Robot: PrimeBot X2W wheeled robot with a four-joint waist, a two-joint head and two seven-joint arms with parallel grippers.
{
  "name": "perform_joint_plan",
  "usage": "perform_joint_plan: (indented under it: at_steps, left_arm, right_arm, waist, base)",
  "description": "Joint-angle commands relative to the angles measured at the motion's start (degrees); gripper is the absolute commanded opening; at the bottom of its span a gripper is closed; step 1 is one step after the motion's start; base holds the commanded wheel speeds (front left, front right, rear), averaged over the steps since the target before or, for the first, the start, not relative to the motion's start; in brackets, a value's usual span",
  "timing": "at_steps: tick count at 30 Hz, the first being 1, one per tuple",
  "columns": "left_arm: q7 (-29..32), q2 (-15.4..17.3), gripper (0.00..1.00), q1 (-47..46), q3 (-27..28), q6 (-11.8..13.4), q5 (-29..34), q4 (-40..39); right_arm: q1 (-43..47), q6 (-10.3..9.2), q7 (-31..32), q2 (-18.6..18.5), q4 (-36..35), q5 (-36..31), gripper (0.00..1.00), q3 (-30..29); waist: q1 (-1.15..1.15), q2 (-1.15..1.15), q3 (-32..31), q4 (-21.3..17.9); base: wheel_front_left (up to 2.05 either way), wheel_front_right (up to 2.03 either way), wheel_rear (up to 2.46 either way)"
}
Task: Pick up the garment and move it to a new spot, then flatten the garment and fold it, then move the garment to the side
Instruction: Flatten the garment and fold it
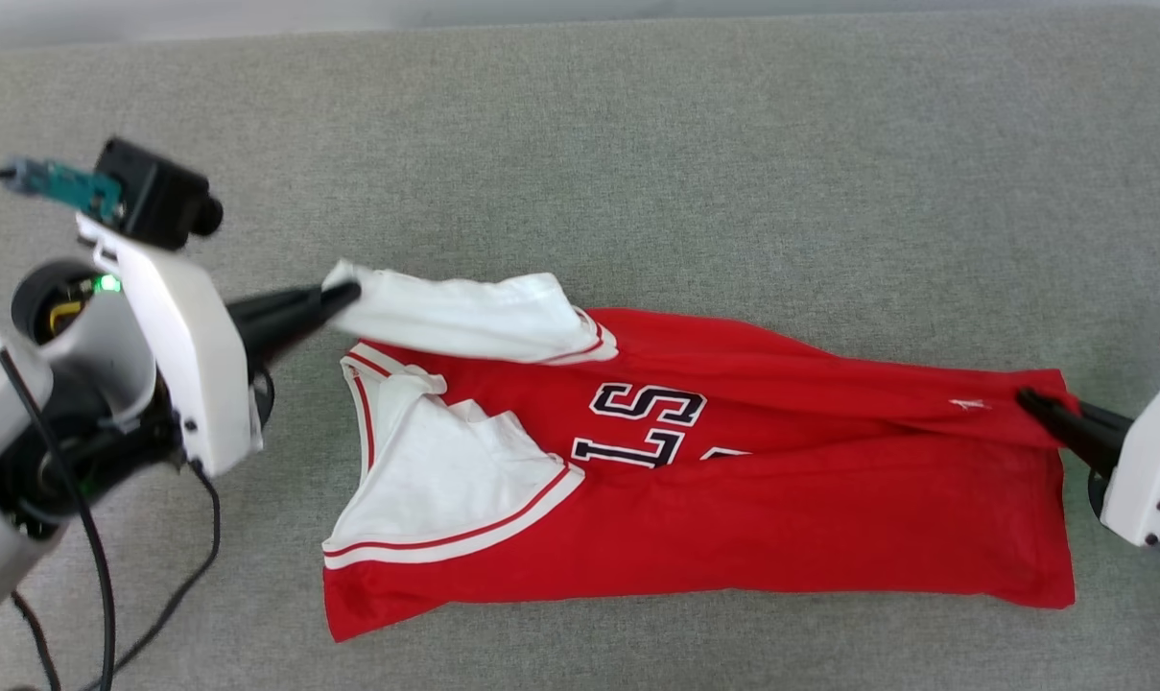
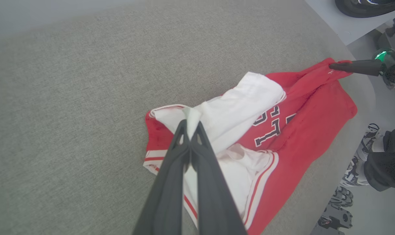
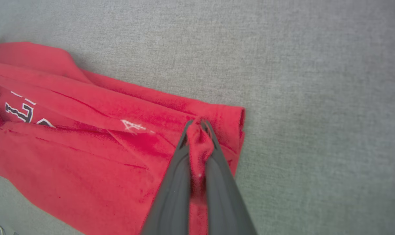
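head view — claws (image 1: pixel 344 293) pinch garment (image 1: pixel 781 509)

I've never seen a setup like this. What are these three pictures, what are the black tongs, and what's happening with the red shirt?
It is a two-armed robot, filmed by three cameras: one on its head looking down, and one on each wrist looking along that arm's fingers. The tongs are its hands. A red jersey with white sleeves lies on a grey cloth surface. The left hand is shut on a white sleeve; the right hand is shut on the red hem at the far end. In the left wrist picture, a person's shoes show beside the surface.
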Motion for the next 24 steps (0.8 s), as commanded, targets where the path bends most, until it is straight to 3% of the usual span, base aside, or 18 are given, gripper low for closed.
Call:
perform_joint_plan:
  at_steps: [1, 16, 24]
  left_arm:
    - [-0.12, 0.86, 0.0, 1.84, -0.2, 0.32, -0.57, -1.16]
    - [-1.45, 7.12, 0.0, 10.2, -1.3, 1.72, -4.61, -8.52]
    - [-1.21, 7.0, 0.0, 12.83, -2.69, 1.97, -6.2, -9.11]
  right_arm:
    - [1.62, -0.08, -0.06, -0.92, -0.89, 0.5, 0.0, -0.21]
    - [8.98, -0.08, 1.72, -1.23, -6.2, 1.52, 0.0, -4.12]
    - [11.73, -0.08, 3.72, 0.52, -7.22, 0.96, 0.0, -5.8]
  waist:
    - [0.0, 0.0, -0.26, 0.06]
    - [0.0, 0.0, -0.42, 0.22]
    - [0.0, 0.0, -0.23, 0.35]
  base:
    - [0.0, 0.0, 0.0]
    - [0.0, 0.0, 0.0]
    - [0.0, 0.0, 0.0]
